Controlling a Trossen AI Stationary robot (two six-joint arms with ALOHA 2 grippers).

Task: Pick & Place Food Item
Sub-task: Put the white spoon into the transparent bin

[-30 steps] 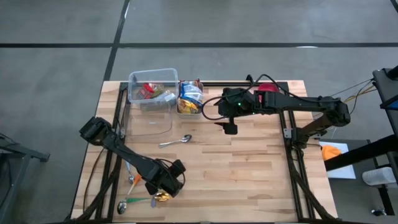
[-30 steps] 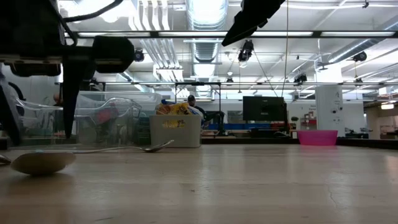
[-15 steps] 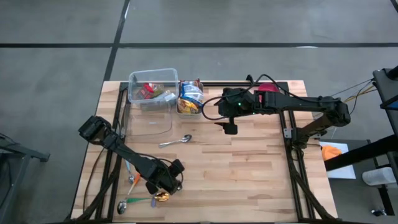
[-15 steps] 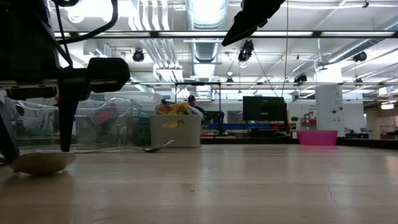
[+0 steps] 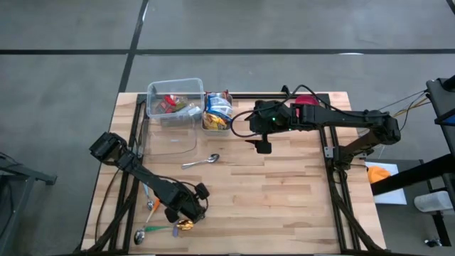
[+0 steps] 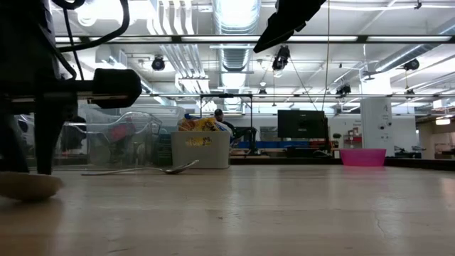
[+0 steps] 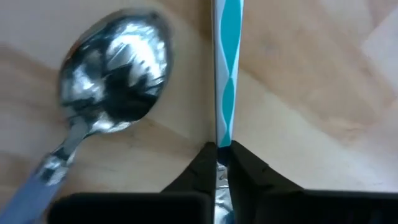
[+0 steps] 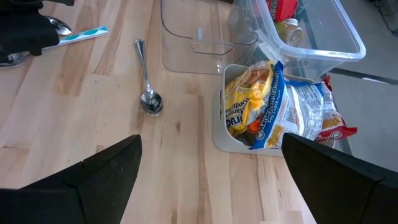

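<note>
My left gripper (image 5: 184, 217) stands near the table's front left corner, pointing down, shut on a thin teal-and-white handle (image 7: 224, 68) that lies on the wood. The handle (image 8: 84, 34) also shows in the right wrist view. A silver spoon bowl (image 7: 115, 71) lies right beside it. Snack bags (image 8: 273, 112) stand in a grey bin (image 5: 217, 114) at the far side, touched by no gripper. My right gripper (image 5: 263, 146) hangs open above the table's middle, near the bin. My left gripper pinches the teal-and-white handle at one end (image 7: 222, 142) between its two fingertips. The fingers come from above, pointing down, one on each long side. The rest of the handle lies flat on the table, running away from the fingers.
A clear tub (image 5: 174, 96) with packets stands left of the bin, with a clear lid (image 5: 172, 139) before it. A loose spoon (image 5: 201, 161) lies mid-table. More utensils (image 5: 153, 231) and a small gold thing (image 5: 186, 226) lie by my left gripper. A pink bowl (image 6: 362, 156) sits far right.
My left gripper has sunk a little toward the table and shut its fingers, taking hold of the handle. My right arm has kept still.
</note>
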